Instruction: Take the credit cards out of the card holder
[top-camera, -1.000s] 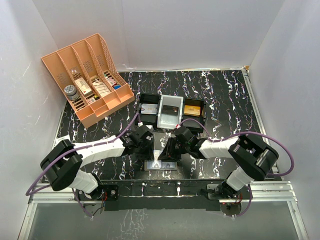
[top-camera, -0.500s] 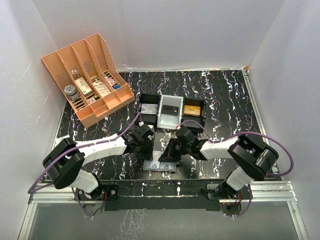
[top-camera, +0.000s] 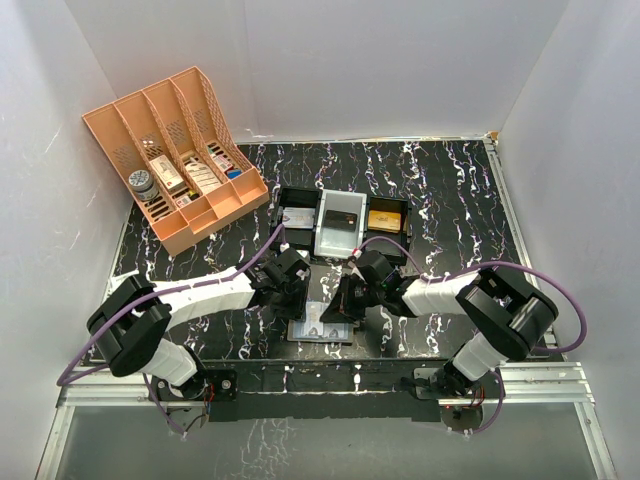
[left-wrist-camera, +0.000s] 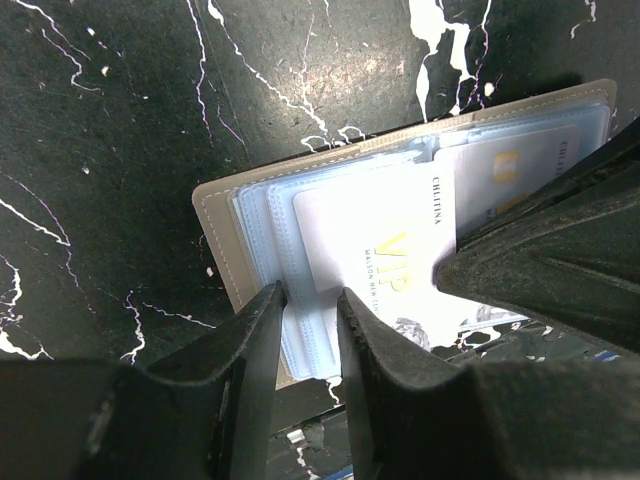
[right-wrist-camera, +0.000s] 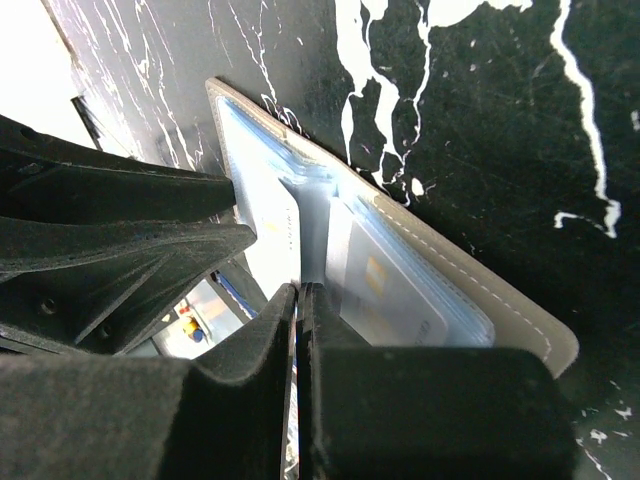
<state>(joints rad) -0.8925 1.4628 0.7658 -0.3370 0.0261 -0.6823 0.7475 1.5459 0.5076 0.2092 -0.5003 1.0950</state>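
The card holder (top-camera: 322, 330) lies open on the black marbled table near the front edge, between both grippers. In the left wrist view its grey-brown cover (left-wrist-camera: 212, 235) frames pale blue sleeves, and a white credit card (left-wrist-camera: 385, 235) with gold lettering lies across them. My left gripper (left-wrist-camera: 310, 310) stands slightly open, its tips pressed on the left page with the sleeves' edge between them. My right gripper (right-wrist-camera: 298, 295) is shut at the centre fold with a thin sliver between the jaws, at the white card's (right-wrist-camera: 272, 230) edge. Another card (right-wrist-camera: 385, 290) sits in a sleeve on the right page.
A black three-compartment tray (top-camera: 300, 193) holding cards stands just behind the grippers. An orange lattice organiser (top-camera: 180, 160) with small items sits at the back left. White walls enclose the table, and its front edge is just below the holder.
My right gripper has closed from partly open to shut at the holder's fold. Both grippers edged slightly right. The holder has stayed in place.
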